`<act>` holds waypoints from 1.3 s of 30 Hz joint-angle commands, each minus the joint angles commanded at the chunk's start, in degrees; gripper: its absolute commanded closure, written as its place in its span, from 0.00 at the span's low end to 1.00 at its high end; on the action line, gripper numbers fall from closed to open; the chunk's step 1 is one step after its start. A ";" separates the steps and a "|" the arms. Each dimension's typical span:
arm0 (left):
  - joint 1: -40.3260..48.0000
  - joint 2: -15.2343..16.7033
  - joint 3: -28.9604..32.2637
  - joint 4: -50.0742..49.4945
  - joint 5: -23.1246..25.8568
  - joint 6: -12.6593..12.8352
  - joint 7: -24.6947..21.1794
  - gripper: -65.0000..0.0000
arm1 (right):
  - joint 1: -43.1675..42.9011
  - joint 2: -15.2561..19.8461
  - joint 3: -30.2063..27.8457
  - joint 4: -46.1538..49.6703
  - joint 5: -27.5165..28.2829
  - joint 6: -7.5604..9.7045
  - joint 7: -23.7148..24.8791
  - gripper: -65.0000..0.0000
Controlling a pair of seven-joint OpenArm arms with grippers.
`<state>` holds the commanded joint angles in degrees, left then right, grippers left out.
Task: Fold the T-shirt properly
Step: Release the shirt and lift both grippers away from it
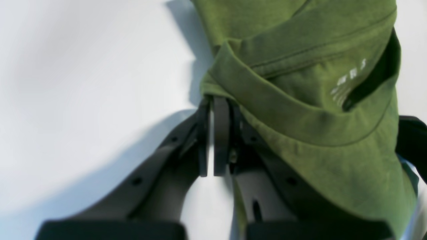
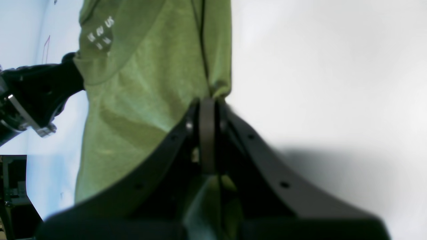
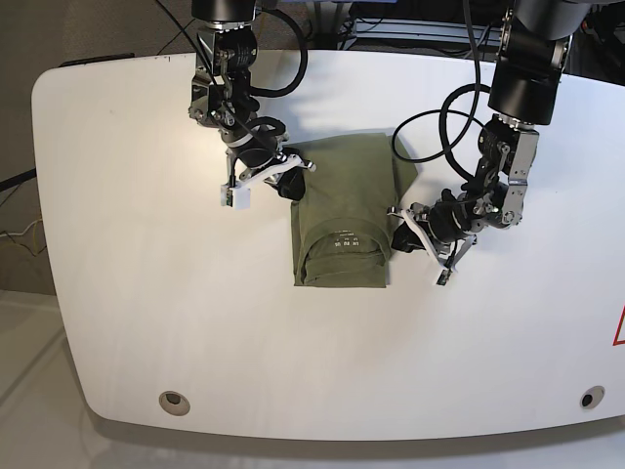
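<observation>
Closest to the lens, left gripper (image 1: 213,110) fingers pinch the T-shirt (image 3: 342,210) edge beside its collar (image 1: 300,123); right gripper (image 2: 207,103) fingers clamp the opposite edge. Shirt lies mid-table (image 3: 127,293), sleeves seemingly tucked in, a narrow rectangle, collar end doubled over. Likely step: a lengthwise fold; next, both arms lay cloth flat evenly, then release. Table white, cables behind shirt.

A robotics lab or test bench: a bare white table (image 3: 146,293) with rounded corners and bolt holes, two black robot arms mounted at its far edge, loose black cables (image 3: 430,107) trailing behind.
</observation>
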<state>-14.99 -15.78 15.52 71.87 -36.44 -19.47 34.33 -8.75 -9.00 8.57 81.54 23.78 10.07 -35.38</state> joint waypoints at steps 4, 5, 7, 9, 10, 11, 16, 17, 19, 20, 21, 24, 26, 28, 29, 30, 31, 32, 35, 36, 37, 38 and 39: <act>0.79 -0.09 -0.18 4.66 -0.09 0.18 0.18 0.99 | 0.09 0.00 0.00 1.67 0.00 0.09 0.00 1.00; 1.67 -0.09 -0.18 5.98 -0.09 0.18 0.26 0.99 | 0.09 0.00 0.00 2.46 0.00 0.09 0.00 1.00; 2.90 -0.09 -1.05 8.53 -0.09 0.26 0.70 0.99 | 0.00 0.00 0.00 3.78 0.00 0.09 0.00 1.00; 4.22 -0.09 -2.99 11.78 0.00 0.26 1.67 0.99 | 0.00 0.00 0.00 5.63 0.00 0.09 0.00 1.00; 4.57 -0.09 -3.78 12.66 0.00 0.26 2.20 0.99 | 0.09 0.00 0.00 6.24 0.00 0.09 0.00 1.00; 5.01 0.00 -4.75 13.98 0.00 0.26 2.81 0.99 | 0.09 0.00 0.00 7.21 0.00 0.09 -0.09 1.00; 6.15 0.09 -9.05 18.99 0.00 0.26 6.07 0.99 | 0.26 0.00 0.00 11.78 0.00 -0.26 -0.26 1.00; 6.15 0.09 -9.76 19.78 0.00 0.26 6.77 0.99 | 0.35 0.00 0.00 12.66 0.00 -0.26 -0.26 1.00; 6.15 0.00 -10.55 21.10 0.00 0.26 7.74 0.99 | 0.97 0.00 0.00 14.51 0.00 -0.35 -0.26 1.00; 6.15 -0.09 -10.81 21.63 0.00 0.26 8.18 0.99 | 1.23 0.00 0.00 15.12 0.00 -0.35 -0.35 1.00; 6.15 -0.09 -11.25 22.42 0.00 0.26 8.62 0.99 | 1.41 0.00 0.00 15.91 -0.09 -0.35 -0.53 1.00; 6.68 -0.09 -12.84 24.26 0.00 0.26 10.55 0.99 | 1.93 0.00 0.18 17.85 -0.26 -0.35 -2.37 1.00; 7.21 -0.09 -13.98 25.05 0.00 0.18 11.78 0.99 | 2.81 0.00 0.26 18.90 -0.26 -0.35 -3.34 1.00; 7.47 -0.09 -14.86 26.02 0.00 0.09 12.75 0.99 | 3.25 0.00 0.35 19.96 -0.35 -0.35 -4.22 1.00; 7.47 -0.09 -15.21 26.64 0.00 0.09 13.36 0.99 | 3.43 0.00 0.35 20.48 -0.35 -0.44 -4.66 1.00; 7.65 -0.09 -15.30 26.99 0.00 0.09 13.71 0.99 | 3.60 0.00 0.35 20.84 -0.35 -0.44 -5.01 1.00; 8.00 -0.09 -15.30 27.25 0.00 0.09 14.15 0.99 | 3.69 0.00 0.35 21.27 -0.35 -0.44 -5.36 1.00; 8.53 -0.09 -15.30 27.52 0.00 0.09 14.51 0.99 | 3.69 0.00 0.35 21.80 -0.35 -0.44 -5.54 1.00; 9.67 -0.09 -15.38 28.57 0.00 0.09 14.86 0.99 | 3.43 0.00 0.44 22.95 -0.44 -0.44 -5.71 1.00; 10.29 -0.09 -15.65 28.92 0.00 0.09 14.86 0.99 | 3.34 0.00 0.44 23.56 -0.44 -0.44 -5.71 1.00; 11.16 -0.09 -16.00 29.27 0.00 0.09 14.95 0.99 | 2.99 0.08 0.44 24.00 -0.44 -0.44 -5.89 1.00; 11.69 -0.09 -16.26 29.63 0.00 0.09 14.95 0.99 | 2.55 0.52 0.44 24.35 -0.44 -0.44 -6.15 1.00; 12.66 -0.09 -16.62 30.07 0.00 0.09 14.95 0.99 | 1.85 1.04 0.44 24.70 -0.35 -0.53 -6.42 1.00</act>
<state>-2.33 -15.87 -1.10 101.93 -36.44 -19.38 49.27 -6.90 -7.96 9.01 106.24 23.43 9.54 -41.80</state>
